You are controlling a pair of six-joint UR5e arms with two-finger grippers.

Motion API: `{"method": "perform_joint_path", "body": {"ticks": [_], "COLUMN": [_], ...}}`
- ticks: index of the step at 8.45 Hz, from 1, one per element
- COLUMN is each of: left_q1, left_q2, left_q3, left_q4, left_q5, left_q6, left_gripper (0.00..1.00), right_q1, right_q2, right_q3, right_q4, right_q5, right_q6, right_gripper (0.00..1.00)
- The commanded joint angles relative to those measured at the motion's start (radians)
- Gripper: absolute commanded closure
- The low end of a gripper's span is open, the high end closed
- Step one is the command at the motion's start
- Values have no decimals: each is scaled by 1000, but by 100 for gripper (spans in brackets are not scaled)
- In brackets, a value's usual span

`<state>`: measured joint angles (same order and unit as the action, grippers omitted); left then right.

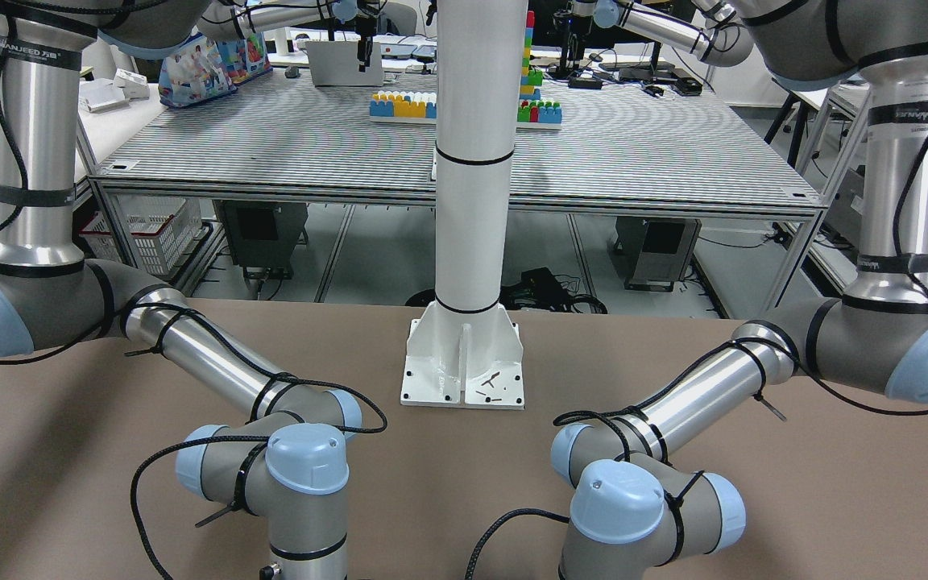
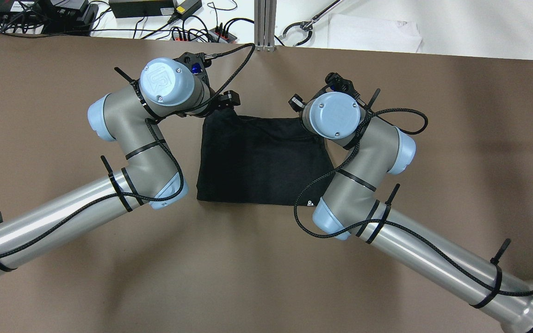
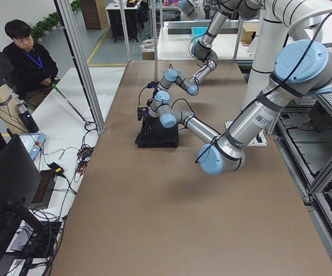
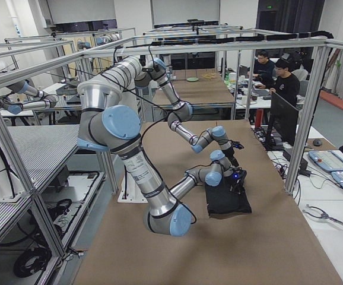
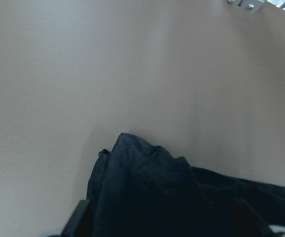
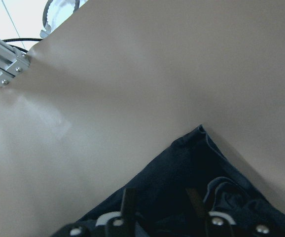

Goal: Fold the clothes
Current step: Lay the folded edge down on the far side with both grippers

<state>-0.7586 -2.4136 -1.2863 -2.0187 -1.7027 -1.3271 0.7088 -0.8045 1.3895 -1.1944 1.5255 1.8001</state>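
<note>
The black cloth lies flat in the middle of the brown table, also seen as the cloth and the cloth in the side views. My left gripper is at its far left corner, fingers wide apart and open, with the bunched corner between them. My right gripper is at the far right corner, its narrow-set fingers half open and closing above the cloth. From overhead the right wrist hides that gripper. The front-facing view does not show the cloth.
The white pillar's base plate stands on the robot's side of the table. Cables and power bricks lie past the far edge, with an aluminium post. A person sits beyond the table, next to a dark monitor.
</note>
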Motion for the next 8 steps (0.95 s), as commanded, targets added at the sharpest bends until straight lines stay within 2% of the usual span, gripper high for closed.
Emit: {"method": "perform_joint_path", "body": {"ticks": [1, 3, 4, 6, 7, 8], "left_q1": [-1, -1, -1, -1, -1, -1], "left_q2": [-1, -1, -1, 1, 5, 10], "left_q3": [-1, -2, -2, -2, -10, -19], "left_q4": [0, 0, 0, 0, 0, 0], "left_q5": [0, 0, -2, -2, 0, -2], "left_q6": [-1, -6, -7, -7, -7, -7], "left_gripper": [0, 0, 0, 0, 0, 0], "right_q1": [0, 5, 14, 37, 37, 37], "right_q2": [15, 13, 14, 33, 62, 67], "right_q3": [-15, -20, -53, -224, -294, -305], "right_q4": [1, 1, 22, 186, 225, 225], "right_q5": [-2, -2, -4, -43, -70, -90], "right_q6": [16, 13, 10, 1, -1, -23], "right_gripper": [100, 100, 100, 100, 100, 100]}}
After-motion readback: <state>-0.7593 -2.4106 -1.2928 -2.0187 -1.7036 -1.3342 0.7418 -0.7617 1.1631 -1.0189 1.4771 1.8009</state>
